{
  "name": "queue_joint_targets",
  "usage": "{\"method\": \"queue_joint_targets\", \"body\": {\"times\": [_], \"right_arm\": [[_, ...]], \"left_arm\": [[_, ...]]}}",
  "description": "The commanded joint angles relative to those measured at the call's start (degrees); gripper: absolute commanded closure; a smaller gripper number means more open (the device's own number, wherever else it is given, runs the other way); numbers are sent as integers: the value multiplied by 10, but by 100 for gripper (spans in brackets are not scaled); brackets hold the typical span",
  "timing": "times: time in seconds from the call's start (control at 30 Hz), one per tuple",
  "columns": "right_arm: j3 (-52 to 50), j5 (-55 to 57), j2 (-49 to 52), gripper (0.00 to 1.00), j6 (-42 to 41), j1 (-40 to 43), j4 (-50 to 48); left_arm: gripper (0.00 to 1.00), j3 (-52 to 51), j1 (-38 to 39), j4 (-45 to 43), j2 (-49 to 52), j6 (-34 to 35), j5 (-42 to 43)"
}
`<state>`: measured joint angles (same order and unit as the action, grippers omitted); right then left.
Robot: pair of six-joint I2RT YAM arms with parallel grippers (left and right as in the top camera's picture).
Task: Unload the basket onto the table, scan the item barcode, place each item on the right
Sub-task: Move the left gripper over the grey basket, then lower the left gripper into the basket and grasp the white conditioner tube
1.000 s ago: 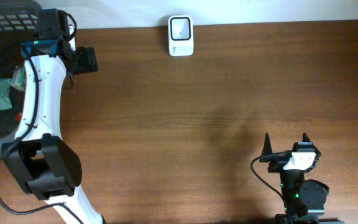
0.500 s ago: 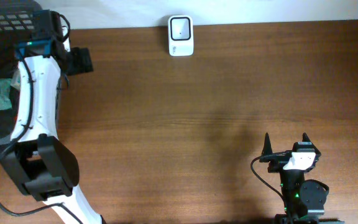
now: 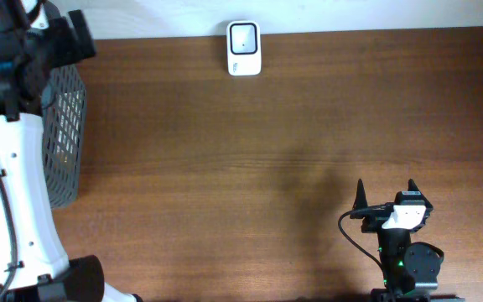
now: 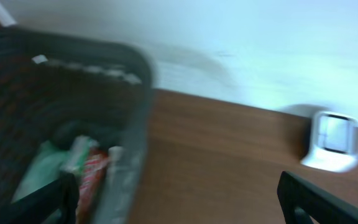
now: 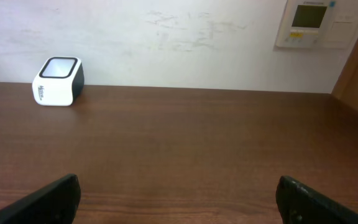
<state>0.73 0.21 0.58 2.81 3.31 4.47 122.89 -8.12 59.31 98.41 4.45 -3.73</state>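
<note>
Left gripper (image 4: pixel 179 200), jaws apart, hovers by dark grey mesh plastic basket (image 4: pixel 137 118); best centred on bare table; right gripper (image 5: pixel 179 199) jaws apart.

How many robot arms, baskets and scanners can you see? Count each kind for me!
Robot arms: 2 (left arm, right arm)
Basket: 1
Scanner: 1
Total: 4

Overhead looks straight down on the table (image 3: pixel 267 151). Left wrist, blurred, is high up beside the basket (image 4: pixel 17 87), facing the wall. Right wrist looks low across the tabletop. We find the white scanner (image 3: pixel 244 48) in all three.
</note>
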Motion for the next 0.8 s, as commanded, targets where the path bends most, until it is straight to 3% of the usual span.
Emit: {"method": "queue_joint_targets", "body": {"times": [0.0,0.2,0.57,0.77], "right_arm": [[-4,5,-4,1,-1,-3,2],[-4,5,-4,1,-1,-3,2],[-4,5,-4,1,-1,-3,2],[-4,5,-4,1,-1,-3,2]], "left_arm": [[1,-1,-65,5,6,25,-56],[5,-1,-143,42,34,39,-46],[3,-2,-143,90,178,39,-45],[9,-2,-149,108,193,42,-72]]}}
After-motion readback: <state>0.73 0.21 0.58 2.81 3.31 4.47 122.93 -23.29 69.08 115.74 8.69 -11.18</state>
